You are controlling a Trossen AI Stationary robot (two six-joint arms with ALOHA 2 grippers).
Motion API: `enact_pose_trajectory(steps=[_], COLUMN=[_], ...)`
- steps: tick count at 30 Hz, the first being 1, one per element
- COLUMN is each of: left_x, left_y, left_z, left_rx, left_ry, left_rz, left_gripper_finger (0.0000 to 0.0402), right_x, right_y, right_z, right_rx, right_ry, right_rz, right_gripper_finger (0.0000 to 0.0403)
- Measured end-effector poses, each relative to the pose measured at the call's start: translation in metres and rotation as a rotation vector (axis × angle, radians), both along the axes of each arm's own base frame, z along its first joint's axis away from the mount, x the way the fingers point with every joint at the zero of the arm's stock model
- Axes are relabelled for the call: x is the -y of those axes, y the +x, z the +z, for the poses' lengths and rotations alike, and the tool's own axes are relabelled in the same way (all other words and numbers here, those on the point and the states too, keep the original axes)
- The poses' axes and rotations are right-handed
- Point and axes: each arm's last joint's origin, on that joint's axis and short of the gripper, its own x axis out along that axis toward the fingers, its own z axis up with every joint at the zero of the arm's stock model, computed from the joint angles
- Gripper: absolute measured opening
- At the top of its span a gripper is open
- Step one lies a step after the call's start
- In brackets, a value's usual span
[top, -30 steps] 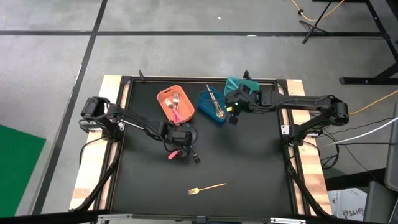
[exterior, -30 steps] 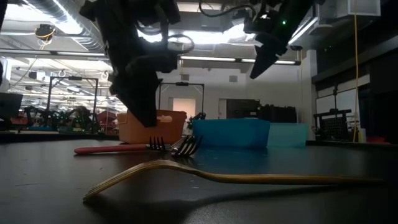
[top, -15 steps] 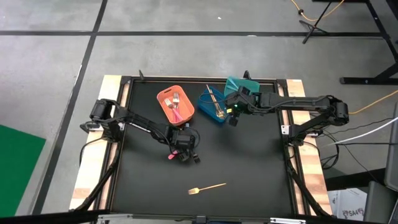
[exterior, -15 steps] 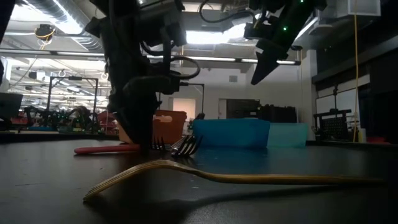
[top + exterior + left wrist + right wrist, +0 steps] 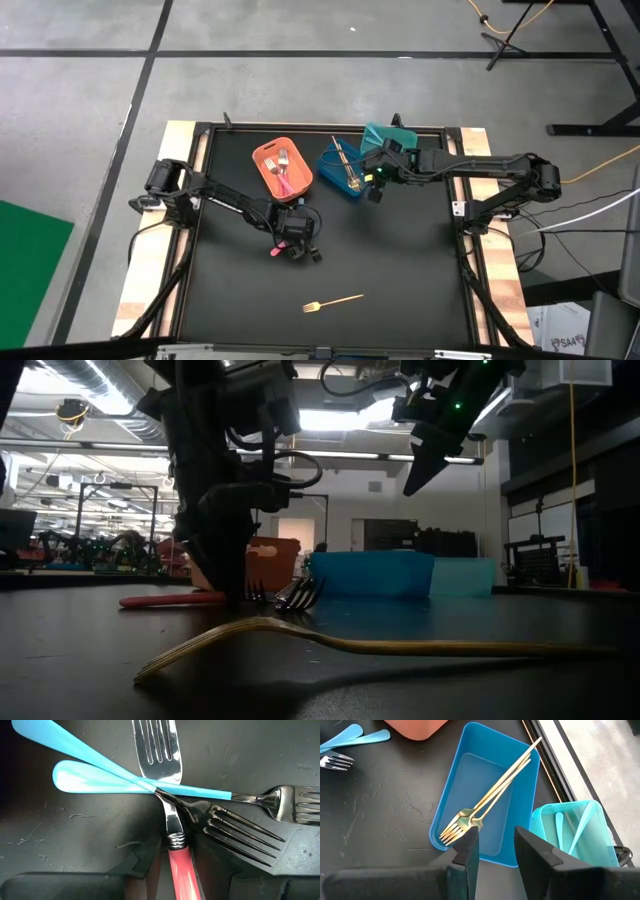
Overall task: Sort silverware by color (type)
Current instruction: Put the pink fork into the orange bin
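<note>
The left pincer (image 5: pixel 172 865) is down at the desk (image 5: pixel 400 270), its spread fingers either side of the pink-handled fork (image 5: pixel 172 827) — not yet pinching. The right pincer (image 5: pixel 492 852), also spread, hovers over the blue bin (image 5: pixel 470 785) holding gold forks (image 5: pixel 487 795).

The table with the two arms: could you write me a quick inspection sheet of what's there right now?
Surface: black mat in a wooden-edged frame.
Job's things: pink-handled fork crossed with two blue-handled forks; gold fork lying alone; gold forks in the blue bin; pink cutlery in the orange bin; blue pieces in the teal bin.
Clutter: nothing seen.
Grippers: left tool open, straddling the pink handle; right tool open, above the blue bin.
Cables: orange cable on the floor.
Surroundings: grey floor, lab room.
</note>
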Motion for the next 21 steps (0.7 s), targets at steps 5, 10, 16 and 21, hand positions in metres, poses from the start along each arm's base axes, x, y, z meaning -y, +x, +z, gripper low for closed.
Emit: enact_pose_trajectory(steps=[5,10,16,21], left_x=[0.0,-0.0002,-0.0005,-0.0006], left_y=[-0.0001,-0.0003,-0.001,-0.0018], left_z=[-0.0005,-0.0009,-0.0014,-0.0005], left_rx=[-0.002,-0.003,-0.011,-0.015], left_ry=[0.0,0.006,0.01,0.009], left_rz=[0.0,0.002,0.003,0.003], left_gripper_finger=[0.0107,0.009,0.0049,0.0038], right_x=[0.0,0.0,0.0,0.0], right_y=[0.0,0.0,0.0,0.0001], right_z=[0.0,0.0,0.0001,0.0002], right_rx=[0.0,0.0,0.0,0.001], right_ry=[0.0,0.0,0.0,0.0], right_rz=[0.0,0.0,0.0,0.0], right_gripper_finger=[0.0111,0.0111,0.0111,0.0111])
